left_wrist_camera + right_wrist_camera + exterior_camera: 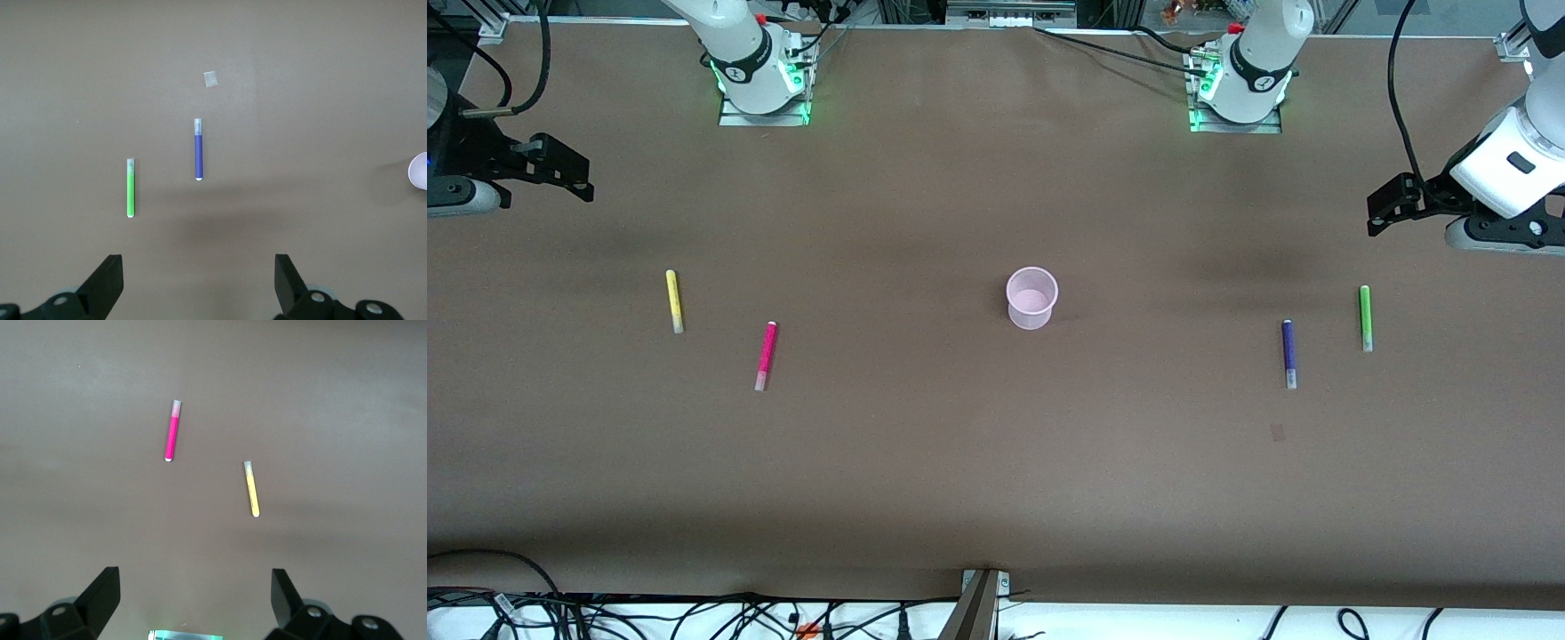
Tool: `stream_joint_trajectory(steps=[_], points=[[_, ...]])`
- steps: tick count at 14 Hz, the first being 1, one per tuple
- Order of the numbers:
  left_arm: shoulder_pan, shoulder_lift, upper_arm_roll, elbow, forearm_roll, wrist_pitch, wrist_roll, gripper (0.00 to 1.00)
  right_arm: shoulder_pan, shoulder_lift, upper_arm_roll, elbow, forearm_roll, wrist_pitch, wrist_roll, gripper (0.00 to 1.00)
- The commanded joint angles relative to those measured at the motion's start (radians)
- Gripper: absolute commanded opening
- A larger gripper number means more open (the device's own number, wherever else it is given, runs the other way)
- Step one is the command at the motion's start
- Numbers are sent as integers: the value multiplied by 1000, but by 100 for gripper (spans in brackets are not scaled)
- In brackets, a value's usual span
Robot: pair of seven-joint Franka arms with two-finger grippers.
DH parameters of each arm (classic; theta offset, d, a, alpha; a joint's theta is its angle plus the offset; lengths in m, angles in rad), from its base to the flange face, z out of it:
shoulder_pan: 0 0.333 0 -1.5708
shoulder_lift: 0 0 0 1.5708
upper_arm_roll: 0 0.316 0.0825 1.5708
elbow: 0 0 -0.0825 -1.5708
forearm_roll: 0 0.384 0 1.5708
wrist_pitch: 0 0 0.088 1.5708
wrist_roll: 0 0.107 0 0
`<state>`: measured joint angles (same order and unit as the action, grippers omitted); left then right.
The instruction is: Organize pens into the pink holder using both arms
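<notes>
We note both pincers gaping wide: left pincer (1376,212) and right pincer (580,178) hang at opposite desk (996,480) ends. Small translucent pink plastic cup (1032,299) stands mid-desk, empty. Four thin pens lie flat; we judge they could roll away or tip the cup.

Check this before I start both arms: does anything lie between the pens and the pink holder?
Nothing visible: bare table separates the pink holder from the magenta pen and purple pen.
</notes>
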<state>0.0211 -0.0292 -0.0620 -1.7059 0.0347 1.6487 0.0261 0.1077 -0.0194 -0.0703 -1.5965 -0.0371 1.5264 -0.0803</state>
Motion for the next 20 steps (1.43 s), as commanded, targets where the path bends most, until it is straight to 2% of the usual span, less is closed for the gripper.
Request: stream_joint_trajectory(steps=[1,7,9,11,14,15,17,20], points=[[2,0,1,5,-21,-10,3,100,-3,-51,-5,-64,32,29,30,100],[2,3,1,5,-22,-12,5,100,3,-22,-5,-36,34,40,31,100],[3,14,1,5,-22,-56,9,100,3,5,-5,-28,31,35,30,100],[8,28,7,5,-21,-133,15,100,3,102,-5,-28,32,28,30,100],[10,60,7,-20,-1,-178,15,100,7,159,0,-28,45,55,-42,100],[10,81,8,-32,1,-169,15,100,18,183,0,-37,86,108,-38,100],[11,124,7,-52,25,-118,29,100,23,229,0,-89,100,226,23,100],[26,172,8,-145,51,85,142,100,75,352,0,-126,101,351,195,100]])
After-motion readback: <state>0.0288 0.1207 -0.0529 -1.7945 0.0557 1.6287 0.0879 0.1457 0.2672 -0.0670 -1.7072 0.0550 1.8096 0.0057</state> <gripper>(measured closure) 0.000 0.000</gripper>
